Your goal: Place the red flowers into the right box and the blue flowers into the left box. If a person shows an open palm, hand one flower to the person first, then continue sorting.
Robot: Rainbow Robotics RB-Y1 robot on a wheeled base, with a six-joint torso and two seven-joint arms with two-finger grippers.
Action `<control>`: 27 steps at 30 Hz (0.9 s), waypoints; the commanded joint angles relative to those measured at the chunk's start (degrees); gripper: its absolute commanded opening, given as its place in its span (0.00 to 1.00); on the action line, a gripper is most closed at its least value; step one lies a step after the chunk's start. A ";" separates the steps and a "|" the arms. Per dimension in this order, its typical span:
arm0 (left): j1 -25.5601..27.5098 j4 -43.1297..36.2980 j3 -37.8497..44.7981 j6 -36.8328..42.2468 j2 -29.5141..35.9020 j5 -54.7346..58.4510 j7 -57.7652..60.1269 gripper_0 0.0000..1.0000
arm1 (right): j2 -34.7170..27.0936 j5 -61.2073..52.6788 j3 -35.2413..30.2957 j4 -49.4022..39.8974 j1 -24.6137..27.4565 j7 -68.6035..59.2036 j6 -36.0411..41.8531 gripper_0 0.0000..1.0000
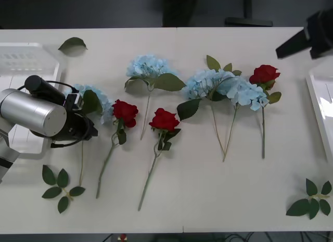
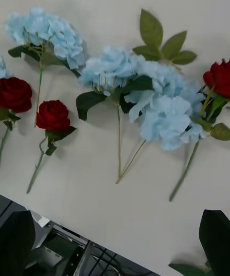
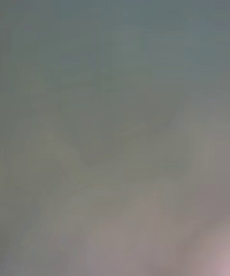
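Three red flowers lie on the white table: one (image 1: pixel 125 112) left of centre, one (image 1: pixel 164 119) beside it, one (image 1: pixel 264 74) at the right. Blue flowers lie at the back (image 1: pixel 148 66) and as a pair (image 1: pixel 208 81) (image 1: pixel 247 92). Another blue flower (image 1: pixel 96 101) lies partly under my left arm's black gripper end. The left box (image 1: pixel 31 46) stands at the left edge, the right box (image 1: pixel 314 99) at the right edge. My right gripper (image 2: pixel 116 218) is open, hovering at the back right corner with nothing between its black fingers (image 2: pixel 17 237).
Loose green leaf sprigs lie at the front left (image 1: pixel 61 187) and front right (image 1: pixel 312 198). A single leaf (image 1: pixel 73 43) rests by the left box. My right arm's black end (image 1: pixel 312 34) hangs over the back right corner.
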 commanded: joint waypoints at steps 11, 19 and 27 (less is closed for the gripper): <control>0.33 -0.54 0.10 0.51 -0.08 -1.86 0.54 0.00 | 8.62 17.25 4.85 -4.16 15.64 -0.42 -6.13 1.00; 0.07 -0.98 0.53 0.59 -0.08 -2.21 1.24 0.00 | 15.03 29.55 8.28 1.03 15.72 0.72 -8.07 1.00; -0.63 -9.68 10.38 12.46 -0.08 -1.50 2.39 0.00 | 19.08 40.80 12.67 7.36 15.37 2.30 -14.31 1.00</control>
